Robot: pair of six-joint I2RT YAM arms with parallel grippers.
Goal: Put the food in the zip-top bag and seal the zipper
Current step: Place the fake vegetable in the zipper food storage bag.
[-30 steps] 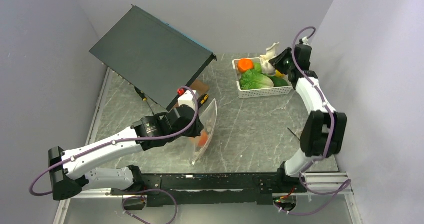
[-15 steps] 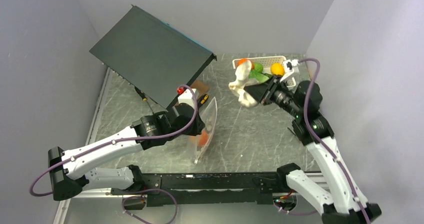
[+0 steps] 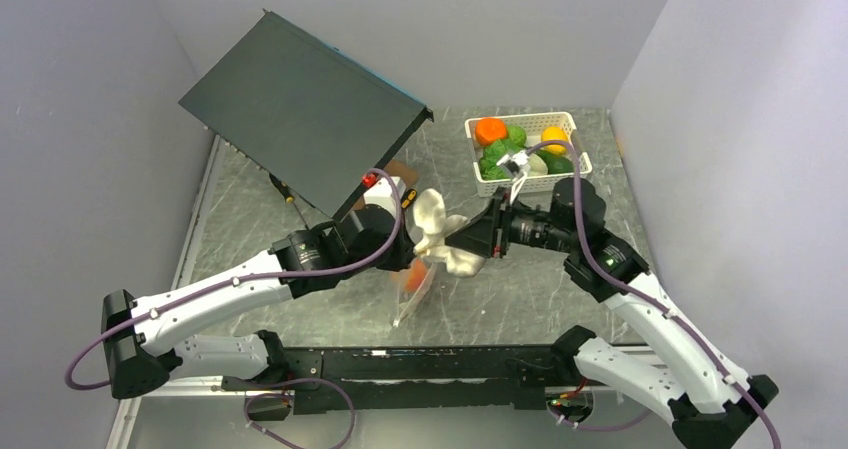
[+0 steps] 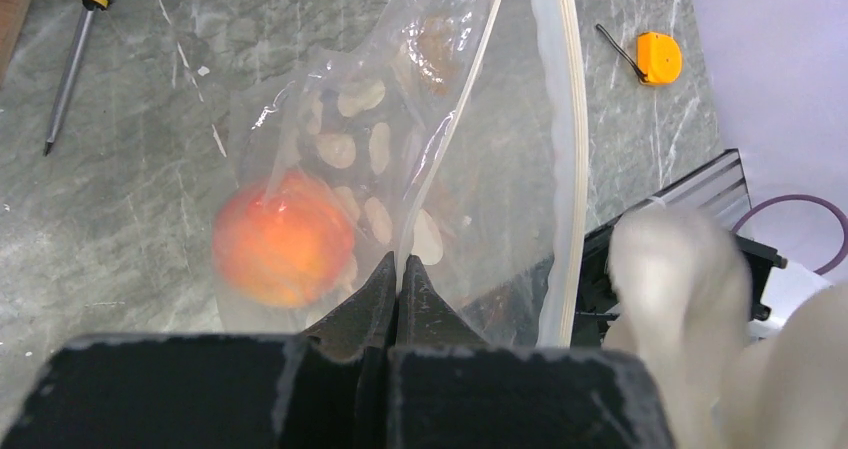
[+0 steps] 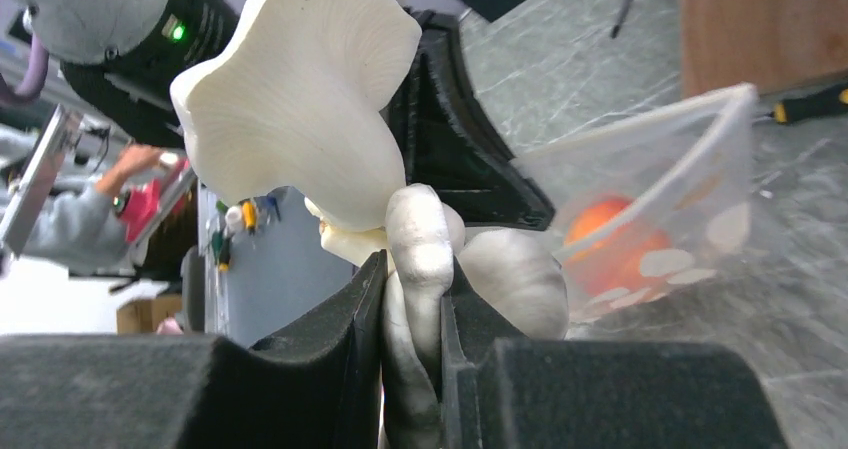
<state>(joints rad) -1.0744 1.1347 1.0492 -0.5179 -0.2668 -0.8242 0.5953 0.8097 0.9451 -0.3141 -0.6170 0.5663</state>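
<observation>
Well, toward the near edge of the grey marbled table (image 3: 500, 299), the left gripper (image 4: 397, 269) is pinched together on the clear polka-dotted plastic bag (image 4: 470, 169), with a pink-orange toy peach (image 4: 283, 251) inside. Just beside the bag's open mouth, the right gripper (image 5: 412, 269) clamps a pale beige mushroom-shaped toy (image 5: 300, 119). At the far right corner, a white slotted basket (image 3: 545, 117) holds a round orange toy fruit (image 3: 490, 130).

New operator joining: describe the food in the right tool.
From the white basket at far right, follow the right arm to mid-table. Its tool grips a pale beige lobed piece beside the clear bag; others are orange, green or yellow.
</observation>
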